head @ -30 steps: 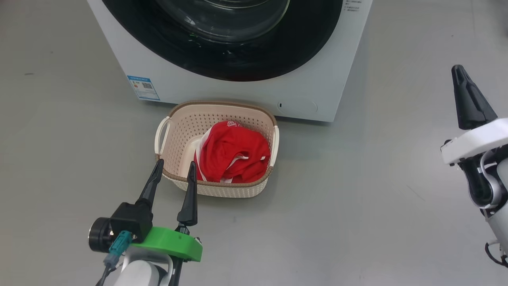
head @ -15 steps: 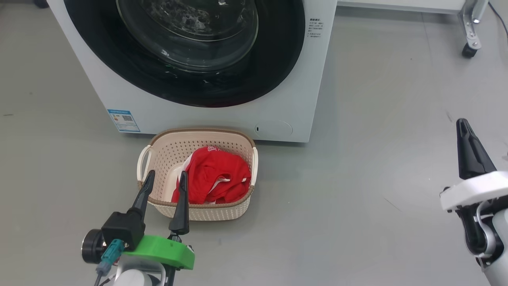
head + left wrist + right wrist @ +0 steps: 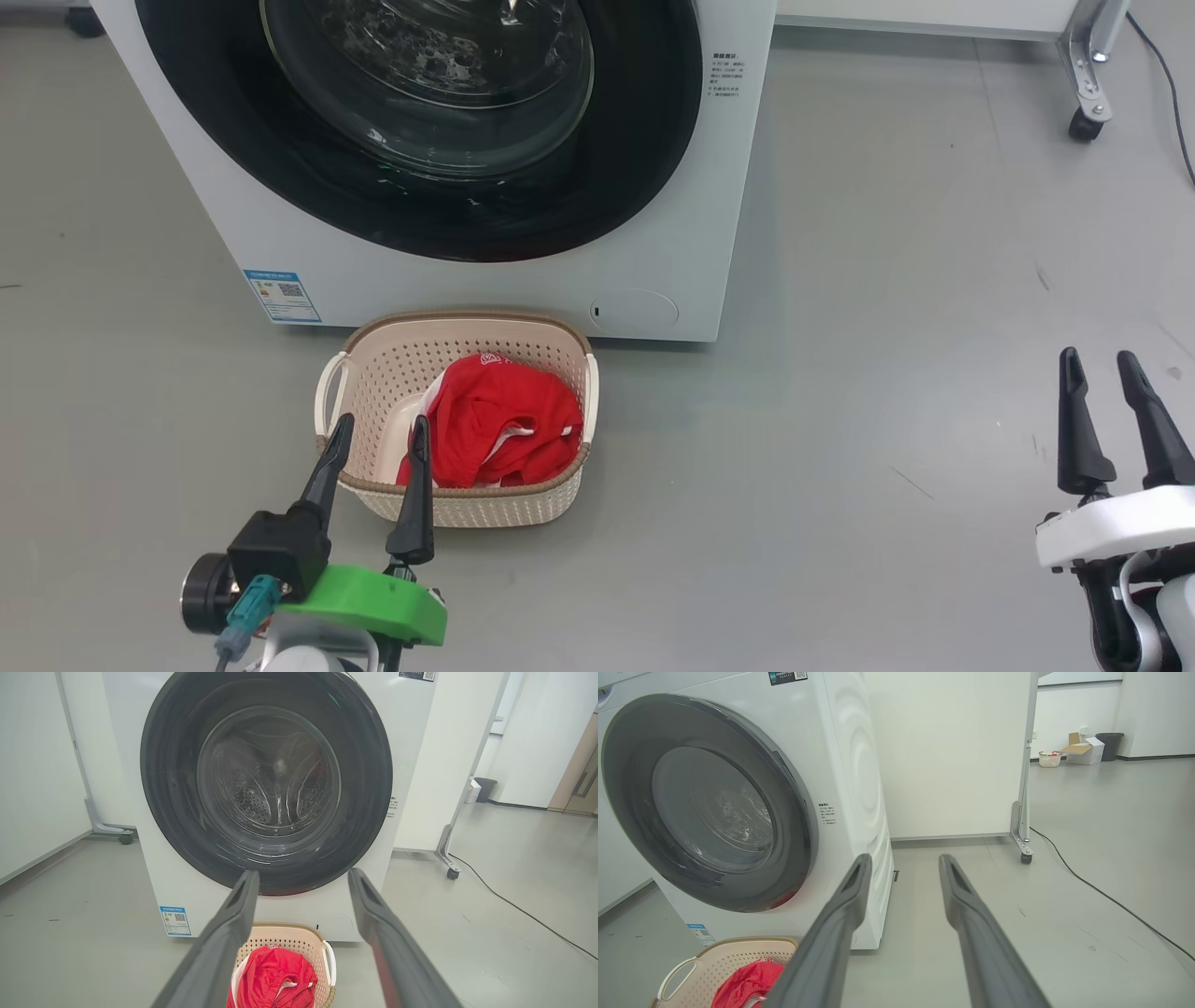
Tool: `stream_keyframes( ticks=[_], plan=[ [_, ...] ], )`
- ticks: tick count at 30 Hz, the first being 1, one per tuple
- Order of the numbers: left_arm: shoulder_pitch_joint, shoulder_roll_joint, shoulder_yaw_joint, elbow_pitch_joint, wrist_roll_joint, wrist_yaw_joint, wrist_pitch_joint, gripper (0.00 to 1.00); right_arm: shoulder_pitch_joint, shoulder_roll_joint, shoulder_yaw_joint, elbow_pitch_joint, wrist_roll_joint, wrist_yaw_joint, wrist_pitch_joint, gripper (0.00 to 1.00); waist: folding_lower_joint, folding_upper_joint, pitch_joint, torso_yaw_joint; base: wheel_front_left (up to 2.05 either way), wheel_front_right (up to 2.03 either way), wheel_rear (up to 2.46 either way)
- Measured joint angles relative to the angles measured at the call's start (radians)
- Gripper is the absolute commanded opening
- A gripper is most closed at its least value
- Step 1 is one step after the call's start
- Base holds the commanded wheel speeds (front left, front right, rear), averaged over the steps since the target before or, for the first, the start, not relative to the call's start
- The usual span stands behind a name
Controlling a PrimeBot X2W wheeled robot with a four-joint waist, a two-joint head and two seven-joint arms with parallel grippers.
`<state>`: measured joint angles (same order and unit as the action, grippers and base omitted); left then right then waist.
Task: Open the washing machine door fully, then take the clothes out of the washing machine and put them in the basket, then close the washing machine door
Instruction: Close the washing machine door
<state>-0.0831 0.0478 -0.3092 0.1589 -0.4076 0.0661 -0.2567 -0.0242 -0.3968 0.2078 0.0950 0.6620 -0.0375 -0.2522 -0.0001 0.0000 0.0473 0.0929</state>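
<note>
Your right gripper [image 3: 1096, 357] has just parted its fingers, which were pressed together a second ago; now they stand moderately apart, holding nothing, over grey floor [image 3: 840, 448] well right of the basket [image 3: 467, 319]. Around you: one castered partition leg [image 3: 1083, 93] and one black cable [image 3: 1162, 75] at the right rear. One basket stands just in front of the one washing machine [image 3: 738, 233], between it and your left gripper [image 3: 382, 420], whose jaws are spread wide and empty. One red garment [image 3: 504, 420] lies in the basket. The washing machine door [image 3: 644, 140] sits shut, flush.
</note>
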Motion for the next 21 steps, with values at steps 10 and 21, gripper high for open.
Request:
stream_keyframes(
  ticks=[10,21],
  plan=[
    [0.012,0.000,0.010,0.003,0.007,-0.007,0.000,1.00,0.067,0.040,-0.034,-0.049,-0.053,0.000,0.000,1.00,0.0000,0.0000,-0.007,-0.001,0.00,0.00,0.00],
    [0.026,-0.001,0.038,0.005,0.012,-0.018,0.000,1.00,0.119,0.077,-0.067,-0.080,-0.094,0.018,0.000,1.00,0.0000,0.0000,-0.007,0.002,0.00,0.00,0.00]
  ],
)
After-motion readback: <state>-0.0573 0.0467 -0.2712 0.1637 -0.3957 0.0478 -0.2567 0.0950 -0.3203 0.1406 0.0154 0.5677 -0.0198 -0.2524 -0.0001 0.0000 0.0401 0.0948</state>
